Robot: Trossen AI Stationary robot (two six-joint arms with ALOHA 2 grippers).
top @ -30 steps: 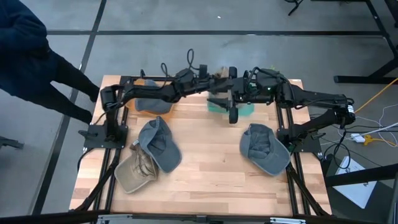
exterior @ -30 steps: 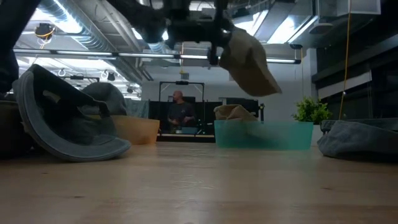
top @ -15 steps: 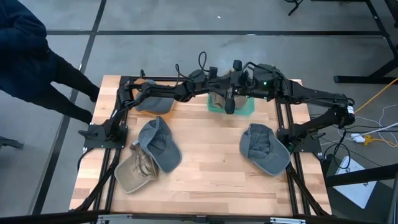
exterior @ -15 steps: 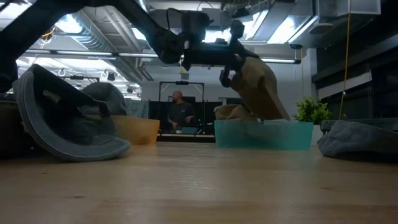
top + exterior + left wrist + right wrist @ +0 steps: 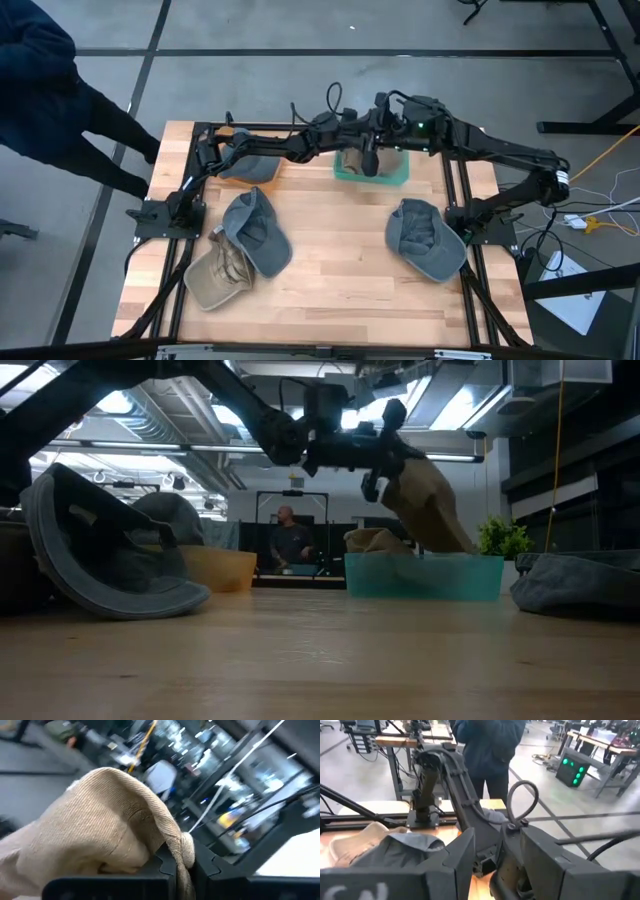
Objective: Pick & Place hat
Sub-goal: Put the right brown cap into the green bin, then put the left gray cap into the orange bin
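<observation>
My left gripper (image 5: 368, 158) reaches across the far part of the table and is shut on a tan hat (image 5: 428, 500), which it holds over the teal bin (image 5: 425, 577). The hat's lower end dips behind the bin's rim. A second tan hat (image 5: 375, 542) lies in the bin. The left wrist view shows the held tan hat (image 5: 95, 830) bulging ahead of my left gripper (image 5: 180, 865). My right gripper (image 5: 384, 106) hovers open just beyond the bin, above the left arm's wrist, touching nothing. My left gripper pinches a bunched fold of the tan hat's edge (image 5: 184, 845) between its two fingers. It comes from the table's left, roughly level. The hat hangs below and beyond the fingers, tilted, with its lower end (image 5: 455, 545) at the teal bin's rim.
A grey hat (image 5: 257, 232) and a tan hat (image 5: 220, 275) lie near left on the table. Another grey hat (image 5: 425, 240) lies near right. A further grey hat sits in an orange bin (image 5: 228, 168) at the far left. A person (image 5: 50, 90) stands beyond the table's left corner.
My left gripper has carried the tan hat toward the table's right and far edge and down, from well above the teal bin to its rim. The hat's lower end now dips behind the rim. My right arm has drawn back toward the far edge.
</observation>
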